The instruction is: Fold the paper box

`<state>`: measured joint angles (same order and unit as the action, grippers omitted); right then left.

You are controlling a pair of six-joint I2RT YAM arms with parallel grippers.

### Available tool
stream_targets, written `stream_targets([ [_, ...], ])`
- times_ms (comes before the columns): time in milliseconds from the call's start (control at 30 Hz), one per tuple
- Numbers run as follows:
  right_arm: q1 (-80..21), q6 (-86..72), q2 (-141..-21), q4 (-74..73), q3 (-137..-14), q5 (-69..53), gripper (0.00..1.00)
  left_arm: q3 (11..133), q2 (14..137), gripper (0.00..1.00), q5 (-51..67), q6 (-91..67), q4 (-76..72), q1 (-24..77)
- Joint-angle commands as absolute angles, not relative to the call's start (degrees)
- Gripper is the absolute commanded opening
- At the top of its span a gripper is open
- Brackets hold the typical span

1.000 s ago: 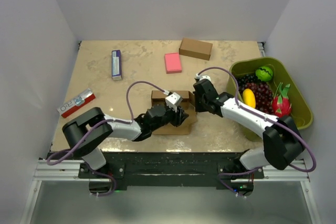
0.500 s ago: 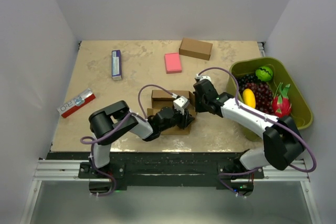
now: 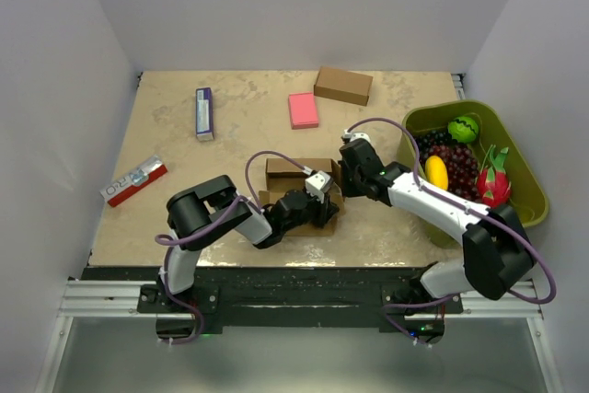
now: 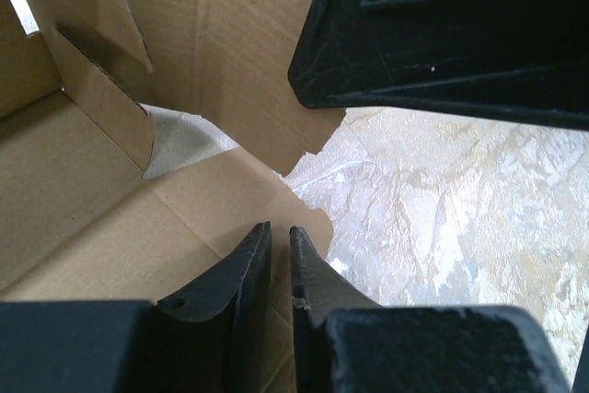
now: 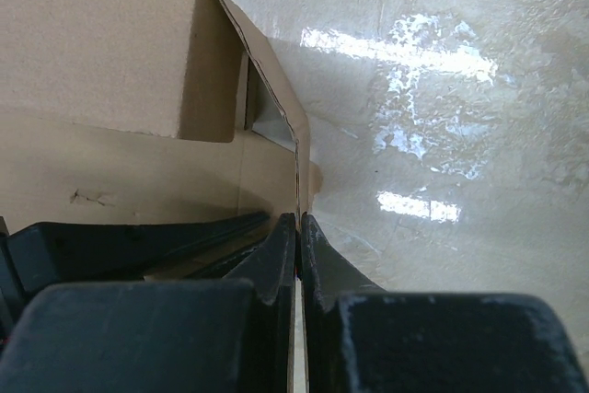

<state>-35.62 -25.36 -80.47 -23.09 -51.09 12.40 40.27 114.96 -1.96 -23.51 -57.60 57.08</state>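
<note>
the fingers (image 4: 230, 283) of the left gripper (image 4: 279, 229) stand almost together, a thin slit between them, over a flat flap of the paper box (image 3: 282, 170); we cannot tell whether they pinch the card. the fingers (image 5: 274, 255) of the right gripper (image 5: 296, 220) are pressed together on the thin edge of a side flap. we see the box partly formed, flaps open, near the table's (image 3: 248, 126) front edge, between both grippers.

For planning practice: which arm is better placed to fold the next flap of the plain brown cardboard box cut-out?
Left, likely: the left gripper sits at a loose flap, while the right gripper is pinched shut on the brown cardboard cut-out.
</note>
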Motion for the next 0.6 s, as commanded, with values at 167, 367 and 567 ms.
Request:
stream_targets([
  [167, -35.86, -27.25, -80.68, -18.98, -47.64, 10.46, 0.00, 39.82, 112.86, 0.21, -2.20, -23.64, -58.27, 57.30],
  [367, -35.86, -27.42, -79.90, -19.77, -47.81, 12.57, 0.00, 38.68, 107.24, 0.27, -1.14, -23.29, -57.31, 57.30],
  [567, -35.77, -27.51, -79.01, -20.92, -49.13, 13.97, 0.00, 34.64, 94.68, 0.38, -2.89, -21.97, -49.76, 57.30],
])
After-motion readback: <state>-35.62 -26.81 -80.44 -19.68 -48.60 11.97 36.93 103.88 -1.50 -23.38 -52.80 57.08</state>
